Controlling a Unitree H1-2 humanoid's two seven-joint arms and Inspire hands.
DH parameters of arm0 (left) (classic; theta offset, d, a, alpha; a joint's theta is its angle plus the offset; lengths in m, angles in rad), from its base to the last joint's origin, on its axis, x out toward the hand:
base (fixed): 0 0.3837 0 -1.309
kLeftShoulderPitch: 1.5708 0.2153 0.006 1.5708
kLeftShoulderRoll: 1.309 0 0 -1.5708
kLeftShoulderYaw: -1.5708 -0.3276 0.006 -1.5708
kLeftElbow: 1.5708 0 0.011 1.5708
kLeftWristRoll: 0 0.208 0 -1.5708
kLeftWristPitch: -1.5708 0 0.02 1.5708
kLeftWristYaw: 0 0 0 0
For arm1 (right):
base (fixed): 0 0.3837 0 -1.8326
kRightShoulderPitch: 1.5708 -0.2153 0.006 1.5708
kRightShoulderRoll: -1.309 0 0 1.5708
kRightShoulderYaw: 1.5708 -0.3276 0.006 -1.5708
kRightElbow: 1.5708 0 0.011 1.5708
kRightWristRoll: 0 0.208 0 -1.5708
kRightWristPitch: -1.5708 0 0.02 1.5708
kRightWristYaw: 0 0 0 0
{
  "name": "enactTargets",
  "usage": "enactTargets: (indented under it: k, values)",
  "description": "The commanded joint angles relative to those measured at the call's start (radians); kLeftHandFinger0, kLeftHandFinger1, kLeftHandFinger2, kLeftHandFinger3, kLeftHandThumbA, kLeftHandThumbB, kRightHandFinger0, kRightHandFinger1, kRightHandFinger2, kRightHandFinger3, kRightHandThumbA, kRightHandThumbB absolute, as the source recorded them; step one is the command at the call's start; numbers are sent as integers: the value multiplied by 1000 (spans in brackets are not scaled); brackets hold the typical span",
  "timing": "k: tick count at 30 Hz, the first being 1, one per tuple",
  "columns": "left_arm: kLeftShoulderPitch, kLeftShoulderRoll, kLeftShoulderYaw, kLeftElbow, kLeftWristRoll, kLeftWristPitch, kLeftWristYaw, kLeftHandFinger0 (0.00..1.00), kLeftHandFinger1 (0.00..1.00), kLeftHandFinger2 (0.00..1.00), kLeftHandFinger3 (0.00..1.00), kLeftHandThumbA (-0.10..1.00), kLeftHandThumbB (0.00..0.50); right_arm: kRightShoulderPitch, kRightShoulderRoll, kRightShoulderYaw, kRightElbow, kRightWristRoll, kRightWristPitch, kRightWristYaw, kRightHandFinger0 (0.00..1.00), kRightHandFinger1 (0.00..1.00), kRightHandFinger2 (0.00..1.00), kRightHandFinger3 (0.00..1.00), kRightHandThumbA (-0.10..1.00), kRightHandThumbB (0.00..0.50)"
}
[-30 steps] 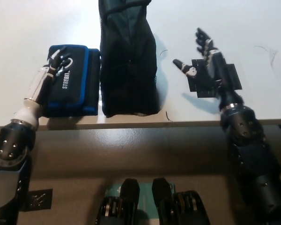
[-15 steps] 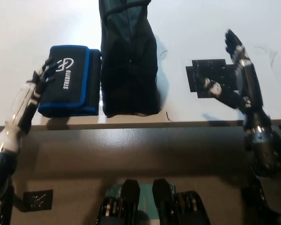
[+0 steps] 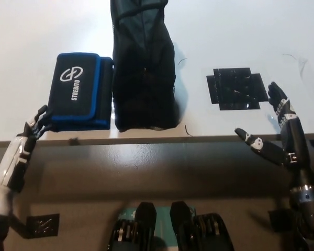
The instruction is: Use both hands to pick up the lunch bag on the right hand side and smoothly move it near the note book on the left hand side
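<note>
Two hands sit empty at the desk's (image 3: 261,31) near edge — lunch bag (image 3: 144,68) runs near-to-far beside the notebook (image 3: 77,91); left hand (image 3: 35,123), fingers extended, nearer; right hand (image 3: 275,125) spread.
</note>
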Motion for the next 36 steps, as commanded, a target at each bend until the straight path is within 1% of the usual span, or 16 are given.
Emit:
enactTargets:
  k: [1,2,3,4,5,10,12,16,17,20,23,27,29,32,34,36]
  values:
    - [11,21,24,20,-18,-93,2,1000,1000,1000,1000,1000,364,9,-21,0,6,1,-79,11,1000,1000,1000,1000,1000,269]
    - [11,21,25,21,-17,-95,1,1000,1000,1000,1000,1000,364,9,-22,1,6,1,-79,11,1000,1000,1000,1000,1000,269]
    - [22,22,25,46,-13,-119,-1,1000,1000,1000,1000,1000,311,20,-22,6,11,22,-79,29,1000,1000,1000,1000,1000,267]
    - [37,23,25,84,-6,-155,-3,1000,1000,1000,1000,1000,288,36,-22,14,17,52,-78,57,1000,1000,1000,1000,1000,268]
    - [45,21,25,92,1,-158,1,1000,1000,1000,1000,1000,270,48,-19,25,12,64,-76,73,1000,1000,1000,1000,1000,264]
    - [78,6,22,123,23,-182,18,1000,1000,1000,1000,1000,249,98,-6,56,-1,67,-43,99,1000,1000,1000,1000,1000,297]
    - [88,-2,17,147,20,-192,17,1000,1000,1000,1000,1000,277,107,-4,61,12,77,-52,106,1000,1000,1000,1000,1000,282]
    - [94,-19,11,183,26,-194,20,1000,1000,1000,1000,1000,276,129,3,63,14,90,-55,112,1000,1000,1000,1000,1000,273]
    - [93,-20,11,193,26,-194,19,1000,1000,1000,1000,1000,272,131,6,63,14,100,-52,119,1000,1000,1000,1000,1000,284]
    - [87,-22,12,223,43,-194,30,1000,1000,1000,1000,1000,259,131,12,64,28,113,-66,130,1000,1000,1000,1000,1000,251]
    - [81,-27,11,244,42,-194,29,1000,1000,1000,1000,1000,251,128,9,63,38,117,-66,140,1000,1000,1000,1000,1000,254]
    - [86,-37,14,259,30,-194,26,1000,1000,1000,1000,1000,244,121,10,55,55,125,-70,141,1000,1000,1000,1000,1000,293]
    - [87,-40,18,265,24,-194,25,1000,1000,1000,1000,1000,229,116,9,47,63,120,-78,133,1000,1000,1000,1000,1000,280]
    - [85,-42,22,276,15,-194,22,1000,1000,1000,1000,1000,229,111,9,41,74,125,-68,135,1000,1000,1000,1000,1000,268]
    - [83,-42,22,277,8,-194,18,1000,1000,1000,1000,1000,234,106,10,41,85,118,-68,131,1000,1000,1000,1000,1000,274]
    - [82,-48,21,279,-17,-194,6,1000,1000,1000,1000,1000,221,100,11,42,94,119,-64,135,1000,1000,1000,1000,1000,278]
